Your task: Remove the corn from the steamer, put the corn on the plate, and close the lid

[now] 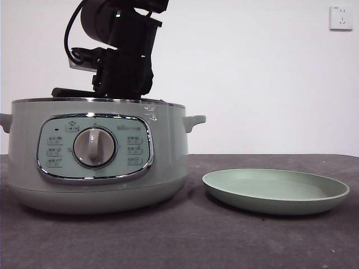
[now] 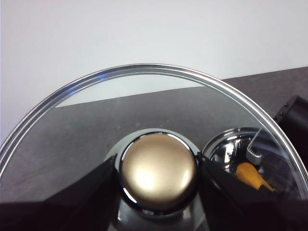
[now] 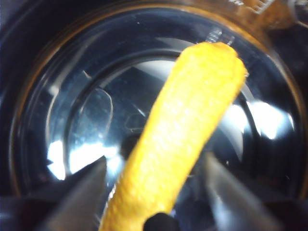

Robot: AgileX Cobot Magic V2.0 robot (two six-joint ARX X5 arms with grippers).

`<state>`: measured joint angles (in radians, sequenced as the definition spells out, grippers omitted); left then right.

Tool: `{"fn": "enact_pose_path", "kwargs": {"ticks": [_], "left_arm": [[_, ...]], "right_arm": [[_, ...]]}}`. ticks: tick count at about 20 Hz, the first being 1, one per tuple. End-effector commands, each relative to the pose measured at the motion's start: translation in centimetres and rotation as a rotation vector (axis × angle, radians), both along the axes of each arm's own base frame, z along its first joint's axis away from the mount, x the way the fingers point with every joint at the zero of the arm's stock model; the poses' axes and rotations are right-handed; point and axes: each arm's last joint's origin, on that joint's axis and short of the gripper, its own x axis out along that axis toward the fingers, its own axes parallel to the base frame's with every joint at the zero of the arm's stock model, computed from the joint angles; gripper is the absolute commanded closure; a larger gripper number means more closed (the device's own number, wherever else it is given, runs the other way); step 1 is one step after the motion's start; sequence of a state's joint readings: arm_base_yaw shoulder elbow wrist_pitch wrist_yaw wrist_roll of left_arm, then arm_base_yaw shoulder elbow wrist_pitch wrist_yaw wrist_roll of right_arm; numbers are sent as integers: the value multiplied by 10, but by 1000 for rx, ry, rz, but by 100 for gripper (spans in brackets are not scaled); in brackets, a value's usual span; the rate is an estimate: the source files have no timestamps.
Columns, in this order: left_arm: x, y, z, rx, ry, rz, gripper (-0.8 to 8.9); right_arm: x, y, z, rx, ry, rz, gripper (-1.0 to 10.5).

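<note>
**Corn pickup inside the steamer**

I have the right gripper (image 3: 154, 192) lowered into the steamer (image 1: 95, 162), jaws spread on either side of the corn (image 3: 180, 130) with a gap on each side; nothing is gripped yet. The corn lies on the steamer's shiny bottom. The left gripper (image 2: 156, 175) is closed on the knob of the lid (image 2: 144, 72), holding it off the steamer.

Procedure: I would centre the jaws across the cob's middle, close squarely, then lift straight up until clear of the steamer's rim.

Clearance: the plate (image 1: 276, 191) sits on the table (image 1: 179, 241) beside the steamer, empty, with open room above it.
</note>
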<state>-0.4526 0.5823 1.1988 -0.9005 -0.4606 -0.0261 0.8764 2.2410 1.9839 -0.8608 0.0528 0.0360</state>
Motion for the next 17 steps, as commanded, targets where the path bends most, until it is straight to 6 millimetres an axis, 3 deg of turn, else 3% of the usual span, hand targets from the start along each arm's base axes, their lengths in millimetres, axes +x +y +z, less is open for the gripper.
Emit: {"fn": "enact_pose_path", "kwargs": {"ticks": [1,3,6,9,11,14,17], "left_arm": [[-5,2,7,-28,-53,8,822],[-5,3,7,-26,-50,8,822],[4,-2,7,-19,-36,6,822],[26,-14,8,-15,-10,-41,822],[44,-24,8,-27,2,-103,822],[61,-35,7,-43,20,-178,822],[73,-42,4,-45,48,-215,822]], "right_arm": [[2,4,-6,4,-10,9,929],[0,5,4,23,-26,13,962],[-12,-16,59,57,-78,28,962],[-32,-64,127,52,-148,-27,962],[-42,-103,159,26,-154,-92,963],[-46,-150,176,-71,-119,-237,963],[-39,-182,179,-117,-121,-379,963]]}}
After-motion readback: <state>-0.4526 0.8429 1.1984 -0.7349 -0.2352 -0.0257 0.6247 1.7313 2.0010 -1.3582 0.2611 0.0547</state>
